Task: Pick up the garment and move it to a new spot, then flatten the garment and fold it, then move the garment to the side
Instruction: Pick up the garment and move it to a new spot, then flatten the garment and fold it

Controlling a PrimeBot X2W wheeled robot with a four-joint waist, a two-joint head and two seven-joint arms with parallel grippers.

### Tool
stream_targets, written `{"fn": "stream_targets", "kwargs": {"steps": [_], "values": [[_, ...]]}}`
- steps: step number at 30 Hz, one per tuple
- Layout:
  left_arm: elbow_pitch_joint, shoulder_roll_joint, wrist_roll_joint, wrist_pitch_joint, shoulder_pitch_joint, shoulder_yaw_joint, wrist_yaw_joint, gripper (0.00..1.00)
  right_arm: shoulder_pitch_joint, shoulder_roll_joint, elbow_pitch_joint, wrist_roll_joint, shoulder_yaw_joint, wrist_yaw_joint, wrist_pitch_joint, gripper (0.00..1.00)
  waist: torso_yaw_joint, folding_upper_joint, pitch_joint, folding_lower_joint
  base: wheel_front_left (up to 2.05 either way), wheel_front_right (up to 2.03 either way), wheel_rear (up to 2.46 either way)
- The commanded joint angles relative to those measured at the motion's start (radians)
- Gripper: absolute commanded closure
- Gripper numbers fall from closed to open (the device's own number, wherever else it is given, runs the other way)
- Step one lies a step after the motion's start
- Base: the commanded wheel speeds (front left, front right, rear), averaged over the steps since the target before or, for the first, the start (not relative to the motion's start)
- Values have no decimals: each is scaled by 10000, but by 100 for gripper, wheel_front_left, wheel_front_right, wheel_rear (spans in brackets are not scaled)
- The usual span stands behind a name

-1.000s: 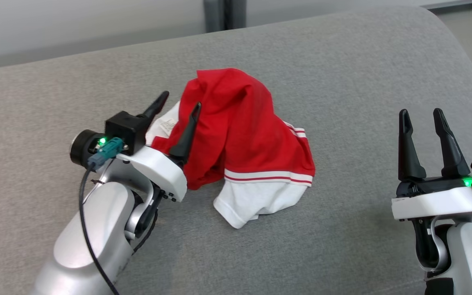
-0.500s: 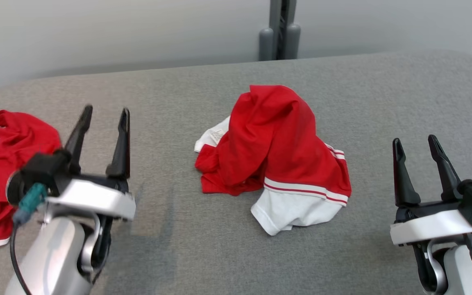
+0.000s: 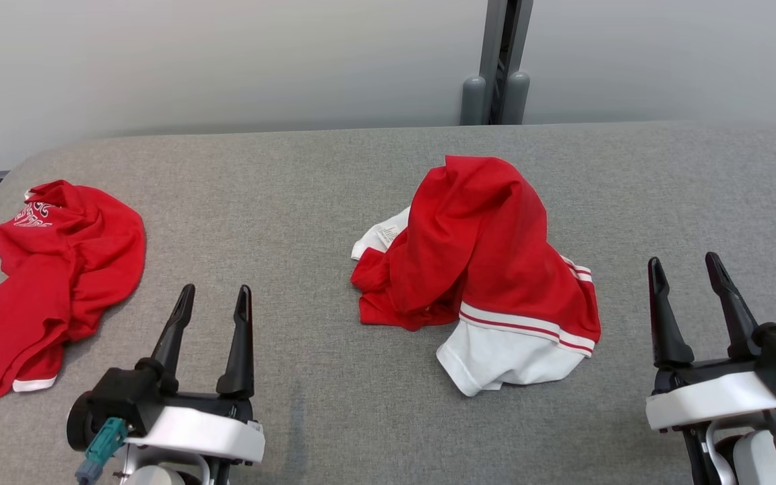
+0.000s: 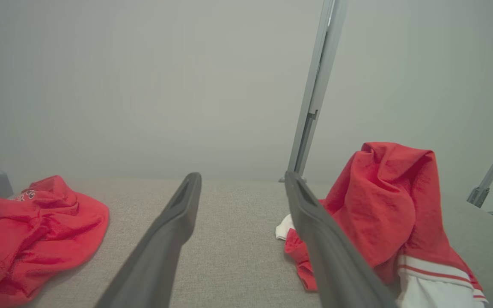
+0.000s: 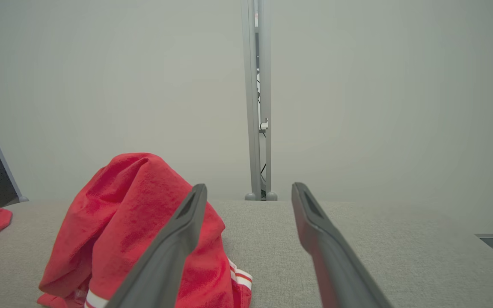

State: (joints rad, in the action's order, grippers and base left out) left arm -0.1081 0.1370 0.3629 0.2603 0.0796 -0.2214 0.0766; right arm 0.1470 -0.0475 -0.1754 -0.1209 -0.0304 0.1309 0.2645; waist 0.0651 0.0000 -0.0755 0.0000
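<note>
The garment [image 3: 475,256] lies heaped at the middle of the table [image 3: 260,175]. The left gripper [image 3: 216,291] and the right gripper [image 3: 682,261] stand wide and empty at the near edge, one on each side of it; the right is closer.

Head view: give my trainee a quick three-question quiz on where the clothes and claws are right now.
1. True or false: the left claw and right claw are both open and empty.
2. What sticks out under the heaped garment at its near edge? A white cloth; B blue cloth; C a black strap.
3. Fill in: the other red garment lies near the table's ___ end, by the robot's sides.
Key: 1 true; 2 A; 3 left.
</note>
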Motion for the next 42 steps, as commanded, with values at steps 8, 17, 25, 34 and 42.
{"fn": "stream_targets", "kwargs": {"steps": [8, 17, 25, 34, 42], "values": [[5, -648, -1043, 46, -291, 978, -772, 0, -144, -59, -132, -452, 82, -3, 26, 0, -101, 0, 57, 0, 0, 0, 0], [-69, -837, -1432, 47, -413, 1407, -1121, 0, -185, -59, -168, -513, 117, -3, 26, 0, -169, 0, 175, 0, 0, 0, 0], [-108, -848, -1259, 48, -312, 1278, -1034, 0, -162, -59, -186, -546, 148, -3, 26, 0, -221, 0, 169, 0, 0, 0, 0], [-143, -852, -1214, 48, -290, 1165, -1012, 0, -180, -59, -184, -504, 106, -3, 26, 0, -196, 0, 99, 0, 0, 0, 0], [-230, -852, -1354, 48, -188, 962, -1074, 0, -191, -61, -317, -577, 64, -3, 26, 0, -49, 0, -75, 0, 0, 0, 0]]}}
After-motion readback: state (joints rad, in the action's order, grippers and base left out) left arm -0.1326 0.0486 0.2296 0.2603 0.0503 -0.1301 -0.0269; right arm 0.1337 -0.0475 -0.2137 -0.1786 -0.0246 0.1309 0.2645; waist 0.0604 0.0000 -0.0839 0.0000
